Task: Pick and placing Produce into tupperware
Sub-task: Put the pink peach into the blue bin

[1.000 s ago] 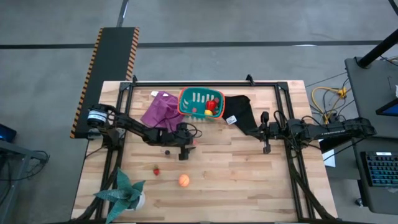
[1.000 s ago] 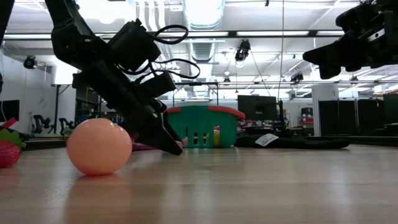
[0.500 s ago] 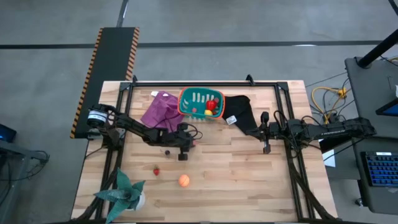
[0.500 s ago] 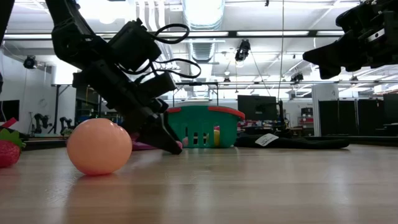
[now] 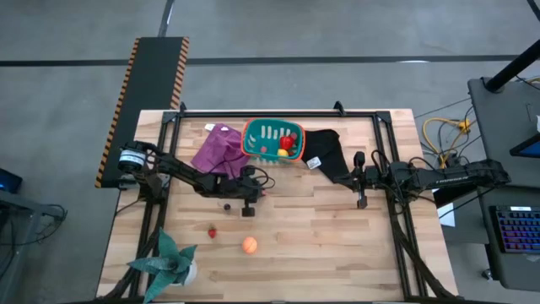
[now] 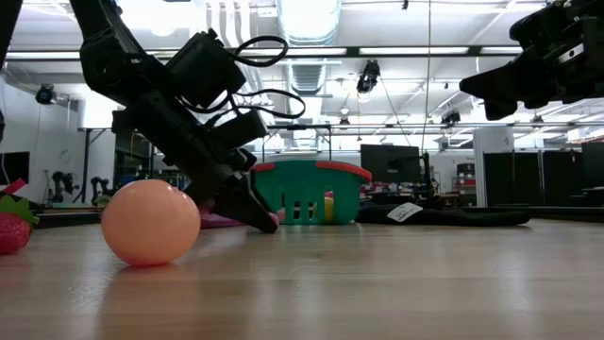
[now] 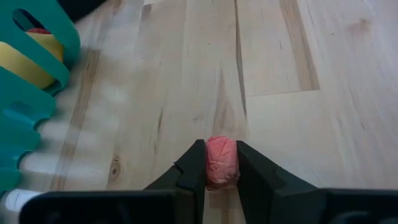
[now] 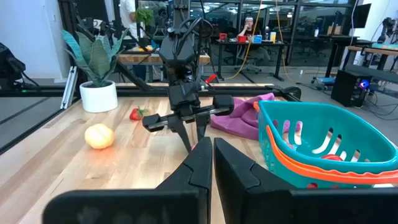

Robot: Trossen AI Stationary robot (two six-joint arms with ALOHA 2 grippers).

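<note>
Now left gripper (image 7: 221, 163) clamped on pink piece (image 7: 221, 160); right gripper (image 8: 212, 163) closed, empty.

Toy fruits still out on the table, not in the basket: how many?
4: an orange ball, a strawberry near the plant, a small dark round fruit, and a pink piece between the left gripper fingers. Others may be hidden.
</note>
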